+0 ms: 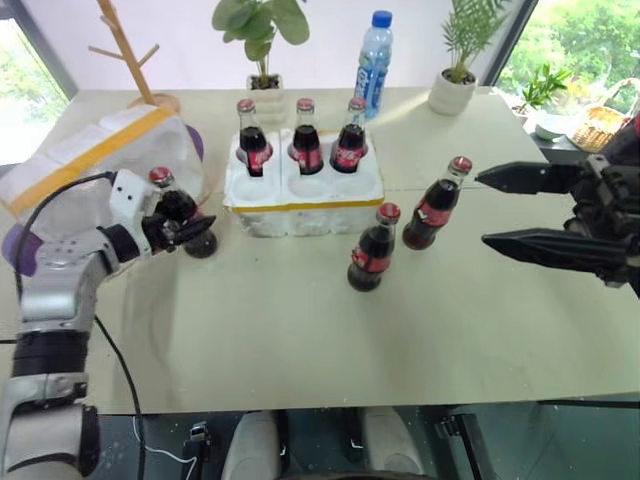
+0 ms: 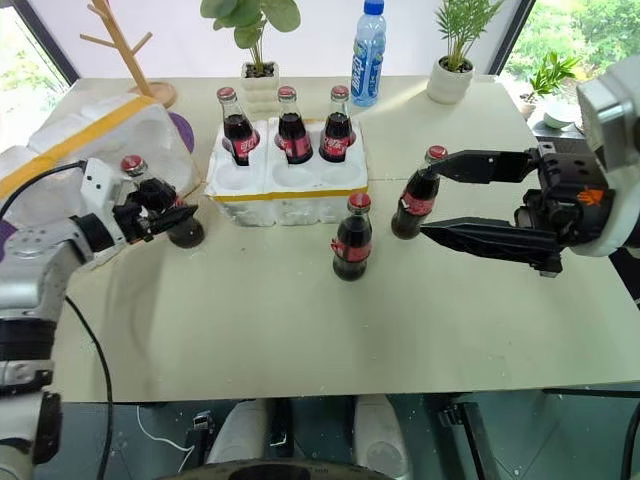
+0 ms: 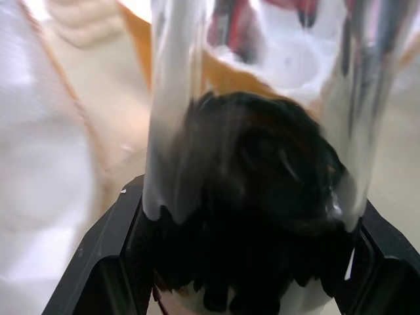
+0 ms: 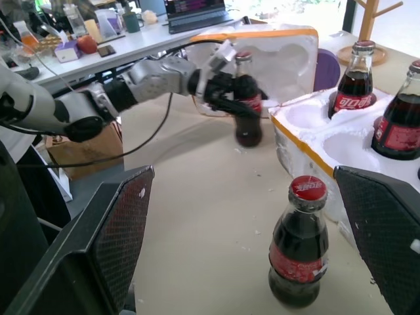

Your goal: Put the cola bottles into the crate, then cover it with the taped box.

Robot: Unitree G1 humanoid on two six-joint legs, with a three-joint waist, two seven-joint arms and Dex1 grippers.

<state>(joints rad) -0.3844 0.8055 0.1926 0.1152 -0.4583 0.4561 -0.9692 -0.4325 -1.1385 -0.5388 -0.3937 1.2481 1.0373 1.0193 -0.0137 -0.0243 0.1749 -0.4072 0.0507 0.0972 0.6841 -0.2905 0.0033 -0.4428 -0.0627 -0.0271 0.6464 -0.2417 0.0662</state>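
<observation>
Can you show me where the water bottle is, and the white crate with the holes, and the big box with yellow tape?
water bottle (image 1: 374, 60), left eye view, on its label.
crate (image 1: 300, 212), left eye view, on its front wall.
taped box (image 1: 100, 150), left eye view, on its yellow tape band.

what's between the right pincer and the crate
Two cola bottles stand on the table between the right pincer and the crate, seen in the right eye view.

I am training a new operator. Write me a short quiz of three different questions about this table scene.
1. How many cola bottles stand in the crate?
2. True or false: the water bottle is in the crate.
3. Which end effector is around a bottle: A left, B right?

Key: 1. Three. 2. False; it stands on the table behind the crate. 3. A.
</observation>
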